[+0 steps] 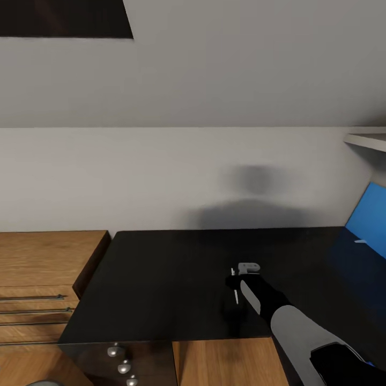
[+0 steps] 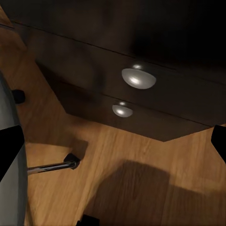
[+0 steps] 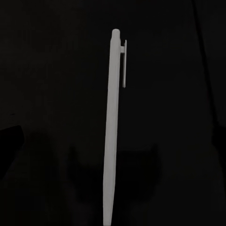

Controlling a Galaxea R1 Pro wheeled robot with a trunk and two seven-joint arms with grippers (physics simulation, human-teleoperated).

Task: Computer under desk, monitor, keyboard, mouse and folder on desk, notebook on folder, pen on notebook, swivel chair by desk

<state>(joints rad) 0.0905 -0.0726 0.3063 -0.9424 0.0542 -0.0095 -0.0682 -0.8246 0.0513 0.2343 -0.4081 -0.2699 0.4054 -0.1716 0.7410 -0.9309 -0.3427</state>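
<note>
The glossy black desk (image 1: 161, 289) spreads across the lower half of the head view. A slim white pen (image 3: 110, 132) lies on its top, seen as a short white sliver (image 1: 236, 296) in the head view. My right gripper (image 1: 239, 279) hangs right over the pen, fingers apart on either side of it and open. At the right edge, the monitor with its bright blue screen (image 1: 370, 214) stands on the desk. My left gripper (image 2: 113, 146) is open low by the desk's drawers (image 2: 155, 101), close to a chrome leg and castor of the swivel chair (image 2: 56, 165).
A low light-wood cabinet (image 1: 43, 262) with thin metal rail handles adjoins the desk on the left. Round silver knobs (image 1: 124, 367) mark the drawer front. A white shelf (image 1: 370, 139) juts from the wall at upper right. Wood floor (image 2: 141, 179) lies below the drawers.
</note>
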